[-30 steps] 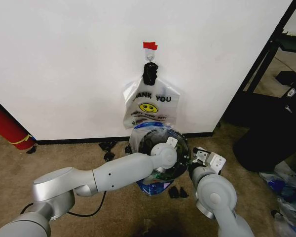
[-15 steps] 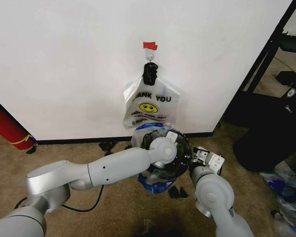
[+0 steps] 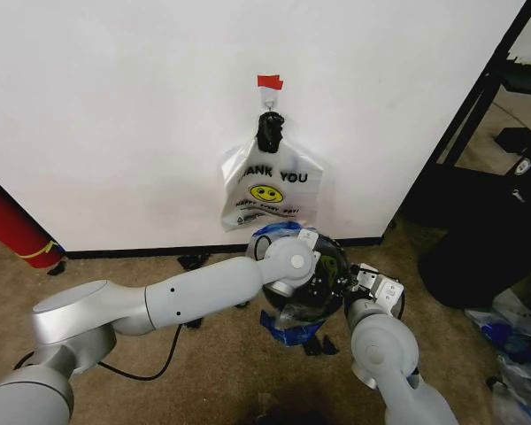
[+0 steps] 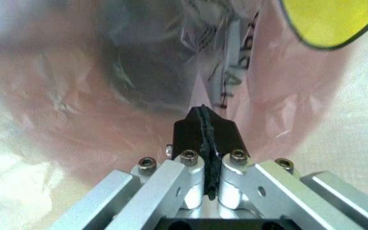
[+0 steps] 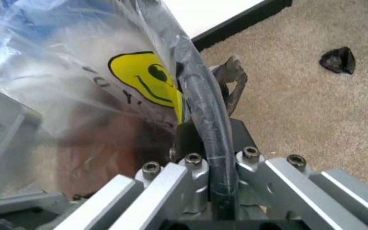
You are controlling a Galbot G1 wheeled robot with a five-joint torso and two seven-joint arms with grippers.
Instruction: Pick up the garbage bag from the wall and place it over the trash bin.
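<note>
Left wrist view: the left gripper (image 4: 203, 125) is closed inside the bag (image 4: 280, 115), its pads pressed together. The right gripper (image 5: 203, 129) pinches the bin (image 3: 314, 288) rim and bag film (smiley beside it), by the wall (image 3: 115, 106).

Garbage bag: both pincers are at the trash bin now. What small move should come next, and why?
Probably the left pincer, shut on the garbage bag film, should draw its edge down over the trash bin rim on the side toward the wall. The right pincer pins the film on the right rim, while blue film stands above the far rim.
</note>
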